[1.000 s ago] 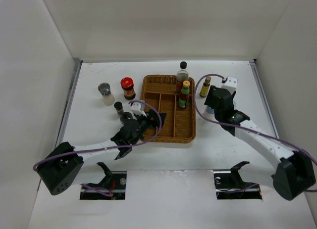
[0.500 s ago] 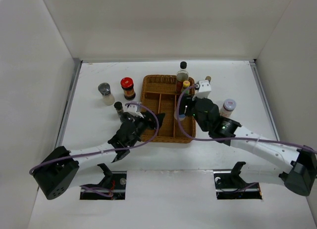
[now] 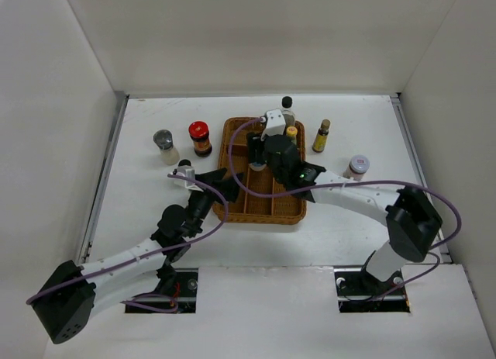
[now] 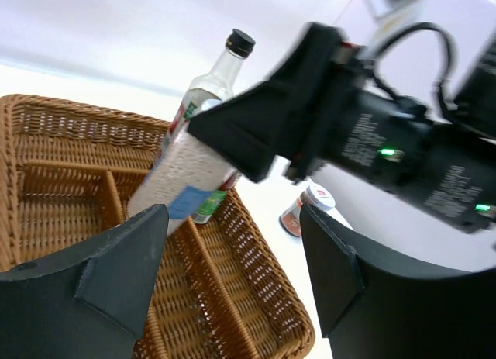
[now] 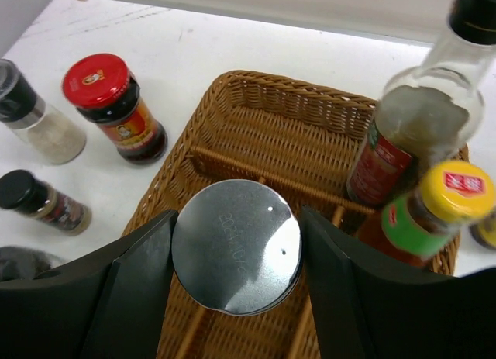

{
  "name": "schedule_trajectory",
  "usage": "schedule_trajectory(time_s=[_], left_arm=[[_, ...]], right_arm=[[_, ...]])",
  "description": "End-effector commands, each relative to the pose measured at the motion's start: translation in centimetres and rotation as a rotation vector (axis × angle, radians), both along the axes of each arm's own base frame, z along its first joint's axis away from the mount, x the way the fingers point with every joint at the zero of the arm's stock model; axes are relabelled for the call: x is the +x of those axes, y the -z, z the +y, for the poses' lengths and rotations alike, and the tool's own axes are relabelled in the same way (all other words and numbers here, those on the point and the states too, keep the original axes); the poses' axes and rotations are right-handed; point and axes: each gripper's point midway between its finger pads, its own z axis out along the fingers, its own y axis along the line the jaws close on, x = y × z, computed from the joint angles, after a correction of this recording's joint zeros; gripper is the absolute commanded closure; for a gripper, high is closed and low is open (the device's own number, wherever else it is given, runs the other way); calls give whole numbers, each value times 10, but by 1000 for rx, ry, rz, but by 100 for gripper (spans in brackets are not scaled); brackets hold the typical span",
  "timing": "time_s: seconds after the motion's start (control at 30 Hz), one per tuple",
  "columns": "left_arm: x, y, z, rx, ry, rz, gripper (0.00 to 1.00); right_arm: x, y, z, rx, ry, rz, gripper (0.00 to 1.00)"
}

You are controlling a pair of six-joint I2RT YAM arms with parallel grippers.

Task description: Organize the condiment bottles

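My right gripper (image 5: 236, 219) is shut on a silver-capped shaker (image 5: 232, 258) and holds it tilted over the brown wicker tray (image 3: 291, 212). From the left wrist view the shaker (image 4: 182, 173) shows white contents and a blue label. My left gripper (image 4: 232, 243) is open and holds nothing, at the tray's near left edge (image 3: 219, 182). A black-capped clear bottle (image 5: 418, 119) and a yellow-capped sauce bottle (image 5: 434, 204) stand in the tray's far right corner. On the table left of the tray are a red-lidded dark jar (image 3: 200, 138), a grey-capped shaker (image 3: 164, 146) and a small black-capped jar (image 5: 43, 200).
A slim dark-capped yellow bottle (image 3: 320, 136) and a pale-lidded jar (image 3: 357, 167) stand on the table right of the tray. White walls close in the table on the left, back and right. The right arm (image 3: 349, 195) reaches across the tray's right side.
The right arm has swung left with the shaker, from the table right of the tray to above the tray's middle. The left arm has drawn back a little toward the tray's left edge.
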Motion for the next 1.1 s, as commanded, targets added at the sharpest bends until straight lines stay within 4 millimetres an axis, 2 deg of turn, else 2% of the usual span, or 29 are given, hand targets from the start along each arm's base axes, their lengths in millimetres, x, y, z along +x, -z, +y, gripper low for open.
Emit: schedule_trajectory(time_s=[0.0, 0.13, 0.4, 0.47, 0.57, 0.63, 0.7, 0.9, 1.0, 1.07], left_arm=[[-1, -11, 6, -26, -20, -43, 32], [3, -8, 10, -26, -35, -32, 32], [5, -3, 4, -7, -26, -21, 32], [8, 0, 5, -4, -35, -11, 32], [7, -1, 3, -2, -27, -12, 32], [6, -1, 3, 1, -26, -13, 32], [9, 2, 4, -1, -33, -3, 32], [9, 4, 1, 7, -28, 5, 32], [7, 3, -3, 8, -15, 1, 32], [8, 6, -5, 13, -13, 11, 32]], right_arm=[[30, -56, 9, 117, 34, -152, 62], [48, -35, 9, 100, 60, -137, 62], [68, -2, 11, 83, 83, -110, 59], [69, 6, 10, 75, 89, -99, 53], [69, 11, 7, 71, 99, -91, 36], [67, 8, 5, 77, 101, -92, 27], [64, -3, 3, 88, 99, -105, 21], [40, -66, -10, 162, 79, -180, 9], [24, -90, -23, 203, 71, -205, 11], [12, -97, -40, 223, 81, -215, 26]])
